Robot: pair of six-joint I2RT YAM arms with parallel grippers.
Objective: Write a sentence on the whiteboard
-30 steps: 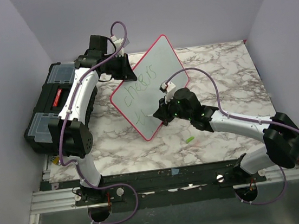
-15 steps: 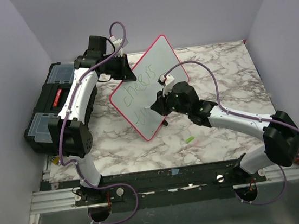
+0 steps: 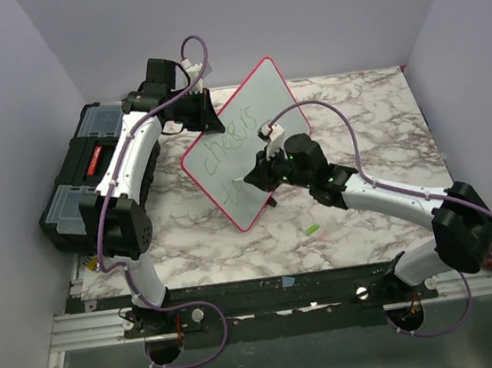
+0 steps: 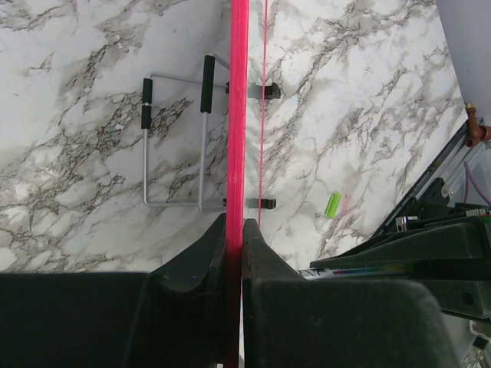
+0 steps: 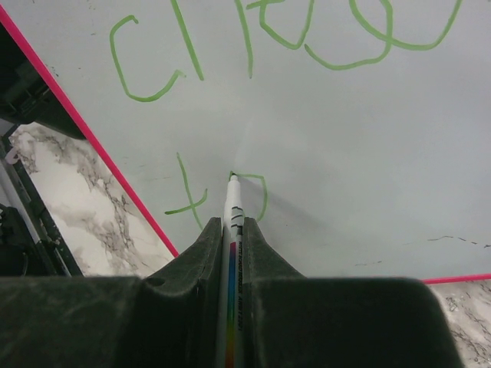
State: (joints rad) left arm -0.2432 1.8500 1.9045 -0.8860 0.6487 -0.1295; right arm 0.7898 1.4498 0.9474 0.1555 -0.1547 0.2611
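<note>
Top view: the whiteboard (image 3: 243, 121) stood tilted up off the marble counter (image 3: 363, 116), near the middle of the workspace and a little toward 11 o'clock, with its lower corner close to the counter. The left end effector (image 4: 235, 230) was clenched on the board's red-pink rim at the edge facing 10 o'clock. In the left wrist view the rim ran edge-on straight between the two jaws. The right end effector (image 5: 230, 230) was clamped on a marker (image 5: 232, 203), reaching in from 4 o'clock, with the marker tip touching the white face. The sentence (image 3: 226, 148) in thin green ink read "cheers" on its top line. Below it, in the right wrist view, was a crossed "t" (image 5: 186, 205), and the tip rested on a partly drawn rounded letter just beside it. A black toolbox (image 3: 83, 172) sat at 9 o'clock by the left wall. A small green cap (image 3: 311, 229) lay on the counter at 5 o'clock from the board, apart from it. A wire stand (image 4: 175, 138) with black sleeves was behind the board.
</note>
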